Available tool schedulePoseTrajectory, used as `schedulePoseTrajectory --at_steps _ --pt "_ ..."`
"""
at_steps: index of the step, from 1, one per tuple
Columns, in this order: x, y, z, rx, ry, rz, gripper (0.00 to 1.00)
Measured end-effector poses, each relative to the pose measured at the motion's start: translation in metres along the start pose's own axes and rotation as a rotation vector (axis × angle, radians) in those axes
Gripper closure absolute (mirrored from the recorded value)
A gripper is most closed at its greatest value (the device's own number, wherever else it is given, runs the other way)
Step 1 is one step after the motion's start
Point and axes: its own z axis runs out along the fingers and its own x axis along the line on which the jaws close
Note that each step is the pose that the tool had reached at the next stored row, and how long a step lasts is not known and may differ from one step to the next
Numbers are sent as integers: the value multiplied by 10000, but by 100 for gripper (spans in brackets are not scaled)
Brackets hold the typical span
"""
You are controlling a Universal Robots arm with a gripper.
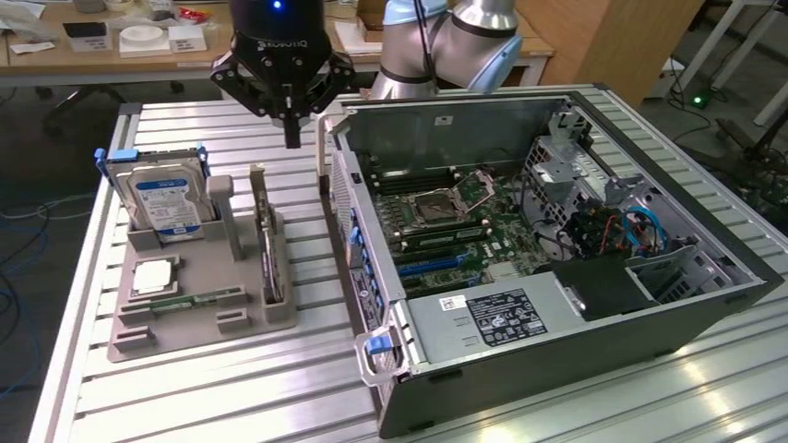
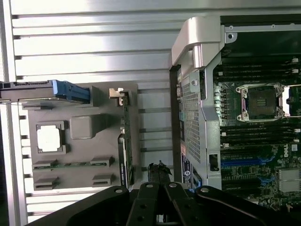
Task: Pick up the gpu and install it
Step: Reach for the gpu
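gripper (image 1: 292, 138) closed on nothing, hanging near the upright gpu (image 1: 264, 240).

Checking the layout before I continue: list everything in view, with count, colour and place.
slatted aluminium table: one, silver, under everything.
open metal computer case: one, grey-black, exterior view's right.
moulded plastic holder: one, grey, on the table, exterior view's left of the case.
flat circuit-board gpu with metal end bracket: one, dark green-black and silver, on edge in the holder.
boxy metal hard drive: one, silver with blue label, upright at the holder's far end.
square processor chip: one, silver, flat in the holder.
short narrow memory stick: one, green, beside the chip.
two-finger gripper: one, black, shut and empty, above the gap between holder and case.
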Motion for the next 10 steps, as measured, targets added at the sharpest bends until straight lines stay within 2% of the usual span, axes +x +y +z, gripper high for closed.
schedulePoseTrajectory --at_steps 10 --pt "78 -9 -2 0 0 0 89"
